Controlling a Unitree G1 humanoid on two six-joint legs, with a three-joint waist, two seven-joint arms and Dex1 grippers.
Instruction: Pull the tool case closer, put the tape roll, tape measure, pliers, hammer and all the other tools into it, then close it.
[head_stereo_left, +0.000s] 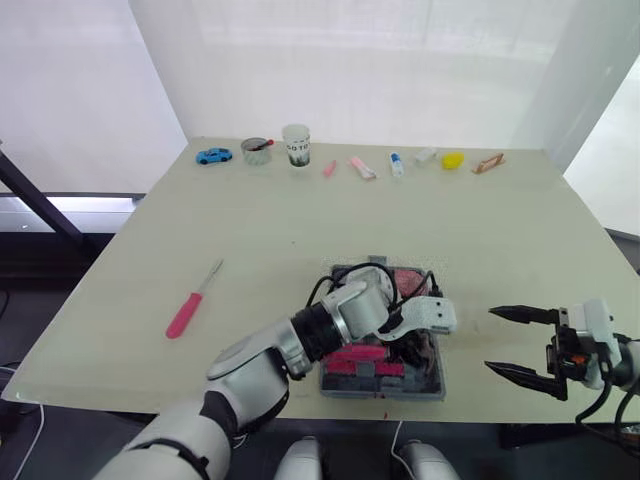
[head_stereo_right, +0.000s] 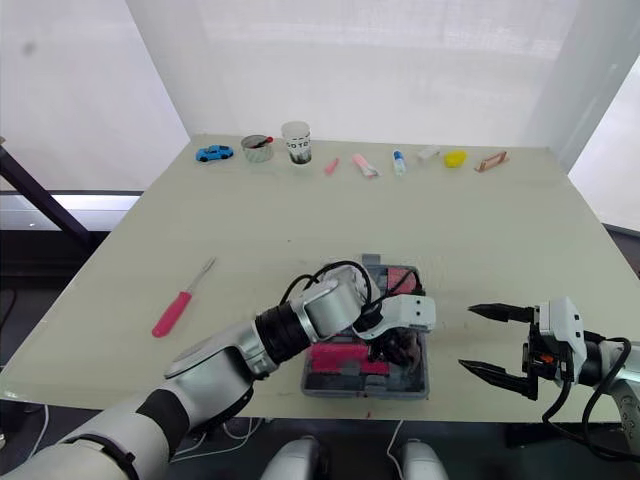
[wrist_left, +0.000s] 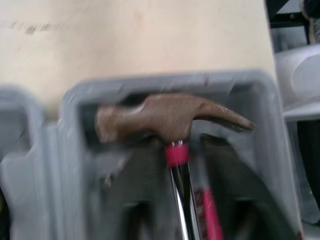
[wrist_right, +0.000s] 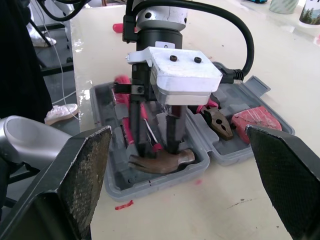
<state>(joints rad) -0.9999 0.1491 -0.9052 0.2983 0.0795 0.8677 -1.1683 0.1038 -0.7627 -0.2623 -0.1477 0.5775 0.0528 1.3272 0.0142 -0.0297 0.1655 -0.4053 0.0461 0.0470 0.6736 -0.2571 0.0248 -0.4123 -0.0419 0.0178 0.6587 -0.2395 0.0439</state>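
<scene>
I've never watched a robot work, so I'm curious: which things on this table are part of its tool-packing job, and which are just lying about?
Job: tool case; hammer and pliers inside it; pink-handled screwdriver out on the table.
Lying about: blue toy car, paper cup, pink tube, yellow object, along the far edge.

A pale beige rectangular table (head_stereo_left: 300, 225) stands before a white translucent curtain (head_stereo_left: 350, 60); along its far edge lies a row of small things, well apart from the near edge. From the left: a small blue toy car (head_stereo_left: 213, 156); a round grey tin (head_stereo_left: 257, 150) with a red stick in it; a white paper cup with dark print (head_stereo_left: 296, 145); a short pink stick (head_stereo_left: 330, 168); a pink tube (head_stereo_left: 362, 168); a white tube with a blue cap (head_stereo_left: 396, 164); a small white piece (head_stereo_left: 426, 155); a yellow lump (head_stereo_left: 453, 160); an open brown frame (head_stereo_left: 488, 163).
</scene>
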